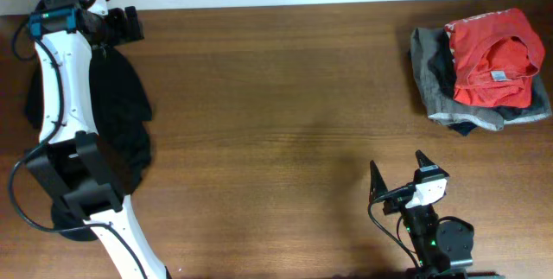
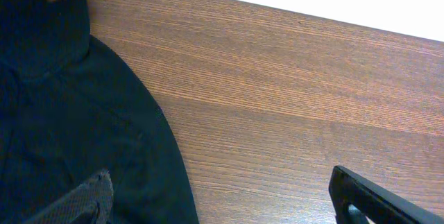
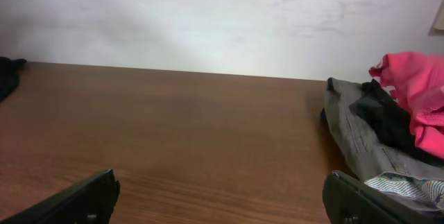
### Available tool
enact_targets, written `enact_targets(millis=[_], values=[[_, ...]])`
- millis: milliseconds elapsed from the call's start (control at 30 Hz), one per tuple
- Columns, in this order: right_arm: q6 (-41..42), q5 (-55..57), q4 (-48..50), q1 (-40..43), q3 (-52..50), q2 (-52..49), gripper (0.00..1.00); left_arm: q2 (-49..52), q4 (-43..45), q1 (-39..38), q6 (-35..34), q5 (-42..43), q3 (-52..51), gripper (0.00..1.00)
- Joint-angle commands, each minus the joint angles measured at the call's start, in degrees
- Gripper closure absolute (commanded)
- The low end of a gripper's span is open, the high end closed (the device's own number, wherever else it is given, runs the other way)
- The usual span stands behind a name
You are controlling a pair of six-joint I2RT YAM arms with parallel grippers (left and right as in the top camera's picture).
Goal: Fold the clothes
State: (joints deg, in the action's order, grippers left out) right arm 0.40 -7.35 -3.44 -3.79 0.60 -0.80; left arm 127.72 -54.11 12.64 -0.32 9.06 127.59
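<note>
Crumpled orange-red cotton T-shirt (image 1: 491,53), white neck label (image 1: 498,76) showing, atop grey folded garment (image 1: 425,70), left end effector (image 2: 218,186) and right end effector (image 1: 397,168) spread wide.

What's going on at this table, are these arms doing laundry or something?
Folding has not begun, and neither arm holds anything. The left gripper hangs open at the edge of a black garment on the table. The right gripper sits open over bare wood. The orange-red T-shirt lies crumpled on a grey garment, untouched.
</note>
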Motion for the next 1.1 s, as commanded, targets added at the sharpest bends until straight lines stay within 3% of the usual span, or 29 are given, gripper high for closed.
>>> enact_targets(millis=[0,400,567,833,1067], values=[[0.55,0.5,-0.39,-0.33,-0.28,0.61,0.02,-1.09,0.04,-0.13,-0.57,0.57,-0.48,0.01],[0.52,0.5,-0.39,-0.33,-0.28,0.59,0.02,-7.13,-4.59,-0.85,-0.57,2.12,-0.48,0.01],[0.55,0.5,-0.39,-0.33,-0.28,0.59,0.02,-16.5,3.15,-2.73,-0.5,2.08,-3.63,0.01],[0.52,0.5,-0.39,-0.33,-0.28,0.59,0.02,-39.82,22.91,-4.98,2.54,1.66,-31.52,0.01],[0.52,0.5,-0.39,-0.33,-0.28,0.59,0.02,-58.84,27.8,-4.98,2.51,1.46,-57.64,0.01]])
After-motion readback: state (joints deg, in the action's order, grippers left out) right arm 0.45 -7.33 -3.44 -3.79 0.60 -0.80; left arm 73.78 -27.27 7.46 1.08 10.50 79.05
